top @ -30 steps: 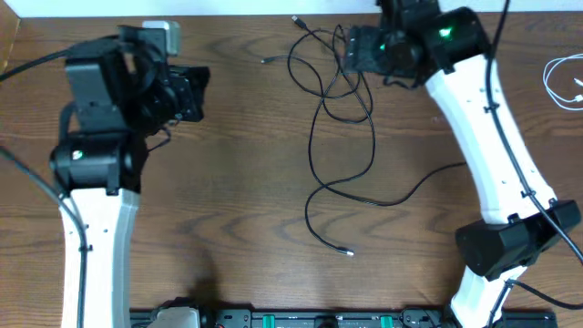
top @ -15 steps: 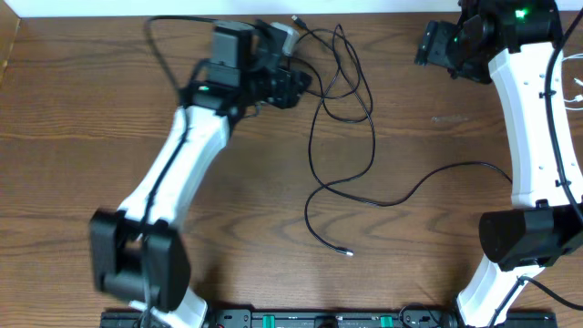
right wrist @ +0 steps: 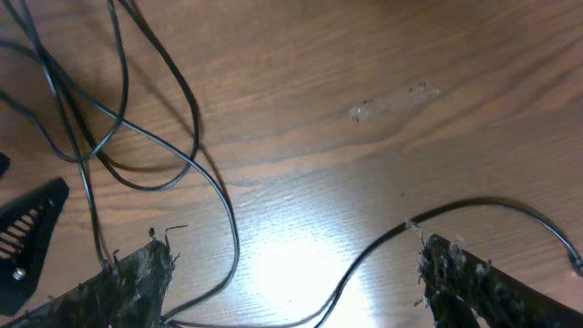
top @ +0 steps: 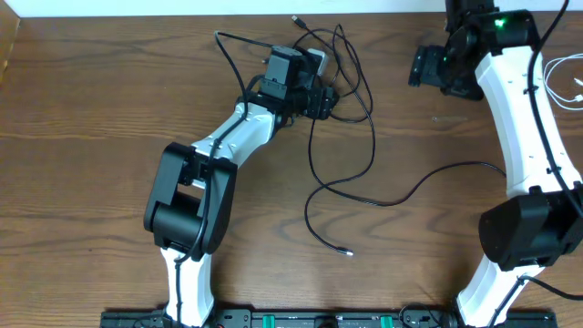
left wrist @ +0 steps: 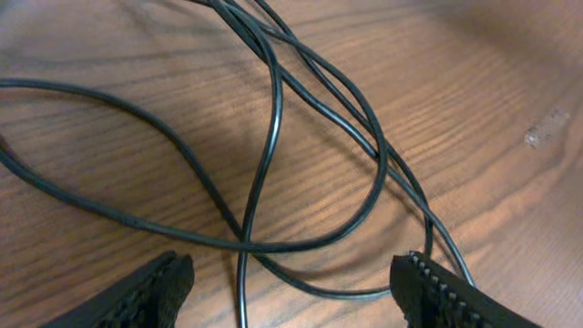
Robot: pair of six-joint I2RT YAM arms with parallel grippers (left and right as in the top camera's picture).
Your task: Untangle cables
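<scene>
The left hand (top: 326, 98) has swung across the worktop (top: 109, 137) and now sits at the left edge of the knot of black cables (top: 373, 141). Its fingers are apart, with crossed strands lying between them and nothing gripped. The right hand (top: 421, 68), over the knot a second ago, has pulled clear to the knot's right, also spread and empty. The left arm looks set to take a strand from the unresolved knot.
</scene>
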